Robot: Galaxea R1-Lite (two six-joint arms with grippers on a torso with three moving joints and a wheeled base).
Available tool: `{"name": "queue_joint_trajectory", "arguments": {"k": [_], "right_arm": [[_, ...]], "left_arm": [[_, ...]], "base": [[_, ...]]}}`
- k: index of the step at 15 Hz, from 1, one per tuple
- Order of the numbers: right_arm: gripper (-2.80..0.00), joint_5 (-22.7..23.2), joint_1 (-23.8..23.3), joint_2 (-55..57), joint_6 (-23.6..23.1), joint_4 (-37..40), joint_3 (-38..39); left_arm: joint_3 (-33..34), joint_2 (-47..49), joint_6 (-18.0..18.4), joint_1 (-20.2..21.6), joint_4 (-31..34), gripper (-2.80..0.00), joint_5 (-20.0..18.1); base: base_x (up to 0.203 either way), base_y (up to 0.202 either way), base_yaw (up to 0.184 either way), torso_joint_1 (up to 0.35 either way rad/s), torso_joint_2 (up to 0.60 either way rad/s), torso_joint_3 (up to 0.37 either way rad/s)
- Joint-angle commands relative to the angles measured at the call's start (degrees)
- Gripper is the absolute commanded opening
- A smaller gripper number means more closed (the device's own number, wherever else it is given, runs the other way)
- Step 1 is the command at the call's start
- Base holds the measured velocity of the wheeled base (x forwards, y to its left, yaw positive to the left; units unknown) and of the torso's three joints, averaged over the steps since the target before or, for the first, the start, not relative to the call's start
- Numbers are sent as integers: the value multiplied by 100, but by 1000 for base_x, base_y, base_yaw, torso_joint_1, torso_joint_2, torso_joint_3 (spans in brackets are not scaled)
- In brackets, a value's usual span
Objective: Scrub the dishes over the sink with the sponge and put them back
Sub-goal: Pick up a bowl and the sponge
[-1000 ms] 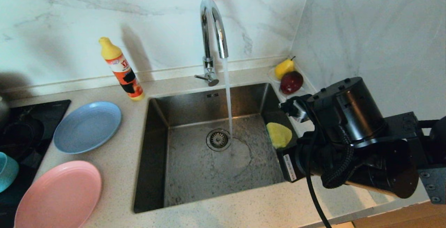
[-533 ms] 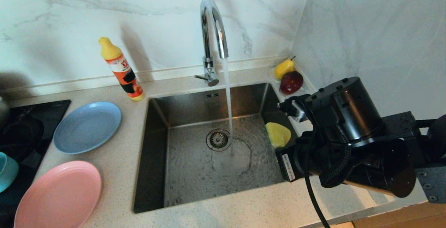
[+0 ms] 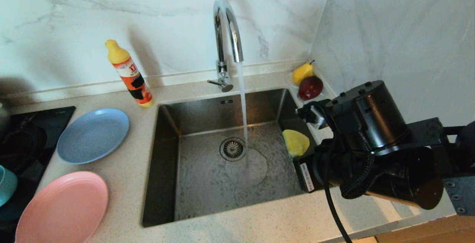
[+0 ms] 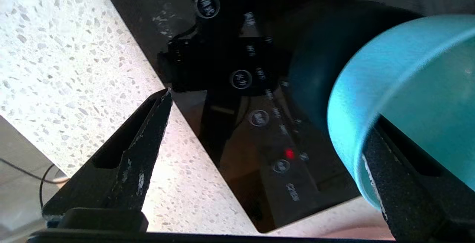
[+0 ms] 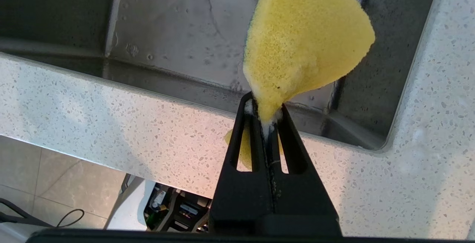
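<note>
Right gripper (image 5: 265, 111) pinched tight on yellow sponge (image 5: 304, 39) over steel sink (image 3: 167, 168), near its right wall. Left gripper (image 4: 267, 124) spread wide; one finger seems to touch teal bowl (image 4: 408, 98) on the cooktop (image 4: 237, 124).

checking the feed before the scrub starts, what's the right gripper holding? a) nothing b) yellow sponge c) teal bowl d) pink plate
b: the right gripper is shut on the yellow sponge, pinching its narrow end over the sink.
</note>
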Motion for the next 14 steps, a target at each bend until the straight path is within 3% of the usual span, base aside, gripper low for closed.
{"name": "queue_joint_trajectory", "arguments": {"k": [1,14], "right_arm": [[-280,-10,8,-26,10,6,2],[-280,-1,8,-44,27,-3,97]], "left_arm": [[-18,160,-19,2,19,0,-10],[113,177,-10,2,49,0,-27]], "base": [[0,0,0,0,0,0],[0,0,0,0,0,0]]}}
